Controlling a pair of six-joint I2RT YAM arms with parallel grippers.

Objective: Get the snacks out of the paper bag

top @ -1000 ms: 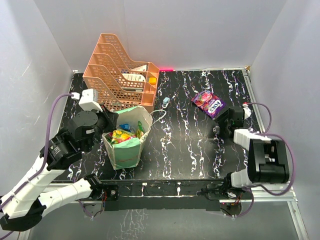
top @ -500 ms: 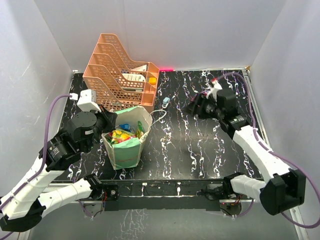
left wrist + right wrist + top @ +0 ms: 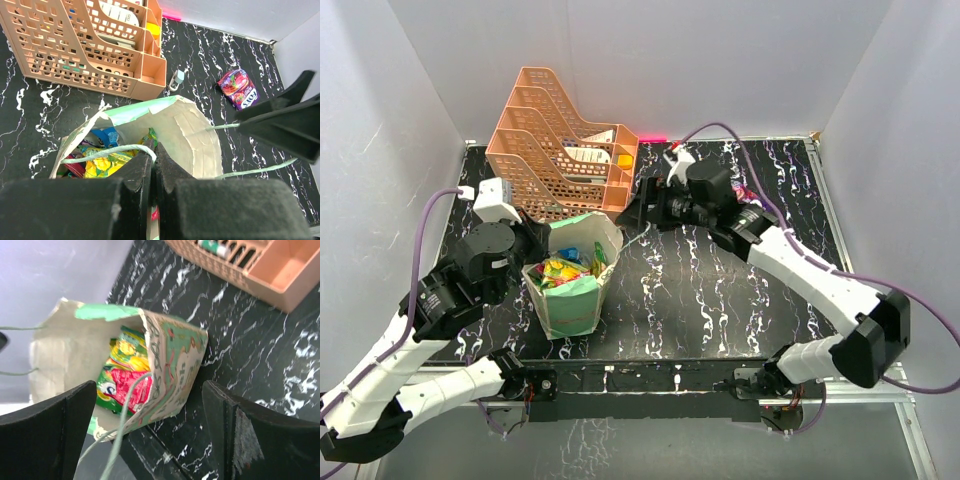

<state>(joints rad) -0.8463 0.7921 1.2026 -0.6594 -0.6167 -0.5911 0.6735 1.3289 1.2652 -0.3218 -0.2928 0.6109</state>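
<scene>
Snacks: most sit inside the paper bag, with yellow, pink and blue packets showing at its open mouth.
Purple packet: lies flat on the table, well apart from the bag, to the right.
Paper bag: stands upright at the near left of the table, just in front of the orange rack.
Left gripper: fingers pressed together on the bag's left string handle.
Right gripper: fingers spread wide, holding nothing, above the table just right of the bag and facing it.
</scene>
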